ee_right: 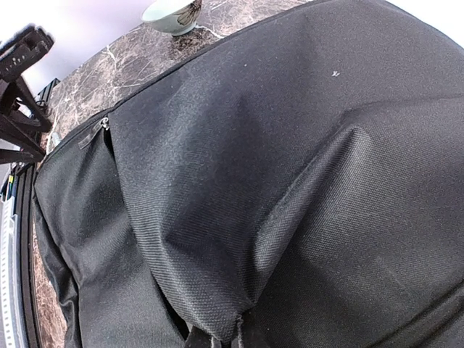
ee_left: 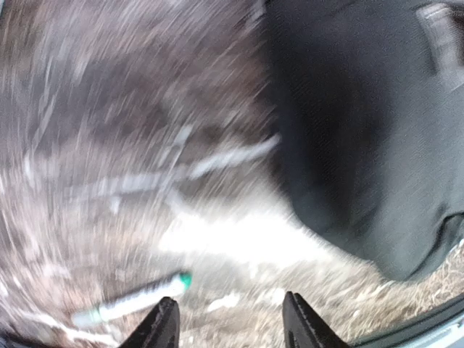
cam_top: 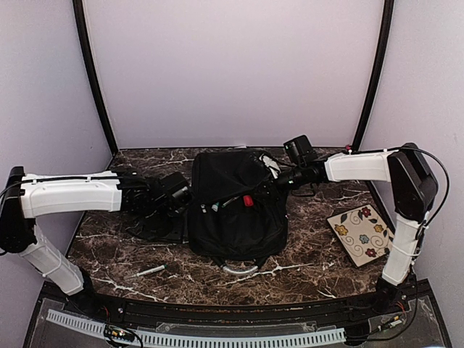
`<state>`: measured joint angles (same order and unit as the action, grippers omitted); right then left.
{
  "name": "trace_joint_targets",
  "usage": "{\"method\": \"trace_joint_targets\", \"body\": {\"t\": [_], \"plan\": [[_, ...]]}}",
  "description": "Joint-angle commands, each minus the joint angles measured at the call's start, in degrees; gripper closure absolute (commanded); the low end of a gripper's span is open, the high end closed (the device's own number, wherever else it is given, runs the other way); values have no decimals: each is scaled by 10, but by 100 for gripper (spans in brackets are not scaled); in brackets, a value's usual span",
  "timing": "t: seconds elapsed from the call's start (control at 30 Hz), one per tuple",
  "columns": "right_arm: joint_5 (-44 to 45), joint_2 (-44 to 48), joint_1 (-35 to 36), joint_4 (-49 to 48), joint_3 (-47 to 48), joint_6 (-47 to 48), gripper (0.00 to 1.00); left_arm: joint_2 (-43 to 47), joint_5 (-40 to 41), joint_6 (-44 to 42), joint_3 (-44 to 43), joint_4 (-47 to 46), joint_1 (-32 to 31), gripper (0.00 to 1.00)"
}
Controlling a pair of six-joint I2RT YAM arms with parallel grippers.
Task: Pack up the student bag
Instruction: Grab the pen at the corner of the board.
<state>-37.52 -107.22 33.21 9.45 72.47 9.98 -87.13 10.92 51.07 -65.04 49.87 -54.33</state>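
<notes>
the student bag (cam_top: 235, 210) lies mid-desk (cam_top: 312, 268), nearer the far edge. the right end effector (cam_top: 277, 180) is pressed together on its top flap, lifting the mouth open. the left end effector (ee_left: 230, 315) is spread and empty, just beside the bag. likely next comes the green-capped marker (ee_left: 134, 299) near the front left edge: straddle its barrel squarely before closing.

No text or labels are legible

Black student bag (cam_top: 235, 217), brown table (cam_top: 312, 257) veined white — cream tile (cam_top: 360, 234) with coloured flowers.
</notes>
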Motion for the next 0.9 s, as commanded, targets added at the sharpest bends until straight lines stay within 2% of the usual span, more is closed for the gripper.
{"method": "trace_joint_targets", "body": {"t": [0.0,0.17,0.33,0.53,0.87], "plan": [[-41,-14,10,-9,16,-7,98,98,-42,184,116,-3,-2,48],[-46,-19,12,-5,19,-10,98,187,-22,375,227,-61,1,45],[-42,-13,12,-9,16,-10,98,222,0,507,252,-10,1,47],[-43,-16,13,-8,18,-11,98,195,-30,590,252,37,2,48],[-42,-17,14,-6,18,-12,98,192,-49,653,304,-58,2,50]]}}
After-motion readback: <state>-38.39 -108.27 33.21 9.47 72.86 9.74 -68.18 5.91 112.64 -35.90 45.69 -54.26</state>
